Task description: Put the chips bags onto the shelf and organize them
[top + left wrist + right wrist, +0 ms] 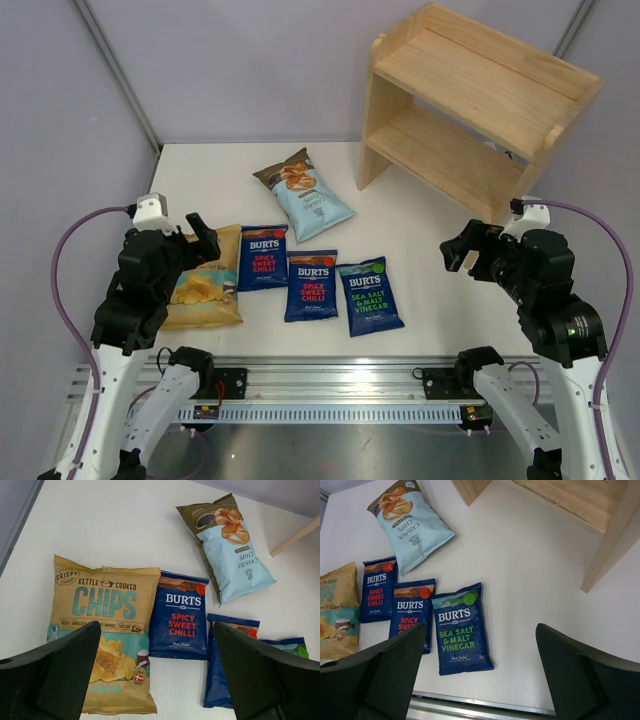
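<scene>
Toward the table's (pixel 430 240) near edge lie four chips bags (pixel 311 285); the shelf (pixel 470 90) occupies the far right corner. Left gripper (pixel 195 250) and right gripper (pixel 465 255): jaws spread, empty.

The shelf (pixel 470 80), upper right, is bare pale wood, matt, with visible grain. The bench (pixel 440 250) is smooth matt white. The Burts bags (pixel 312 285) are crinkled film with a soft sheen; the yellow bag (pixel 105 625) looks matt, paper-like. The left tool (pixel 156 630) and right tool (pixel 480 630) are matt black plastic.
</scene>
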Controlling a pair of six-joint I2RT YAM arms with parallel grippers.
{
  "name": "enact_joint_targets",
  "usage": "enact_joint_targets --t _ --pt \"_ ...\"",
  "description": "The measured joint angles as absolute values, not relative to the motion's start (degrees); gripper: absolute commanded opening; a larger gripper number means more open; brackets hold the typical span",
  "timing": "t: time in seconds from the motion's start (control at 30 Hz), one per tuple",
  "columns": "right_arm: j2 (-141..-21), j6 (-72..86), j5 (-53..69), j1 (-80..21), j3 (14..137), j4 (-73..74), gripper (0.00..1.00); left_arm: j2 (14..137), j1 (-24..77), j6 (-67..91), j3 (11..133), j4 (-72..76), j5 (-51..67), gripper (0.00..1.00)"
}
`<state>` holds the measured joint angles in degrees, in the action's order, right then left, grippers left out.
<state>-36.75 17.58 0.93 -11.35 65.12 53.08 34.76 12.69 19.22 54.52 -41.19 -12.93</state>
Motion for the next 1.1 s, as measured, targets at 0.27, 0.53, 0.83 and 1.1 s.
enact_joint_targets --t 0.27,0.53,0.83,1.1 --pt "-36.8 17.8 3.0 -11.4 65.1 53.1 0.99 37.7 12.7 29.9 55.7 -39.0 -10.2 0.99" --pt "-36.2 20.3 8.7 -11.4 62.8 50.8 1.0 49.9 12.7 42.3 49.1 -21.9 6.2 0.99" --pt "-34.7 26.9 15.8 -11.4 59.1 45.7 0.99 77.3 12.3 47.4 54.8 -4.4 16.3 0.99" --pt "-31.8 29.8 20.9 -11.4 58.4 43.0 0.99 98.5 6.5 45.9 72.4 0.4 17.4 0.99"
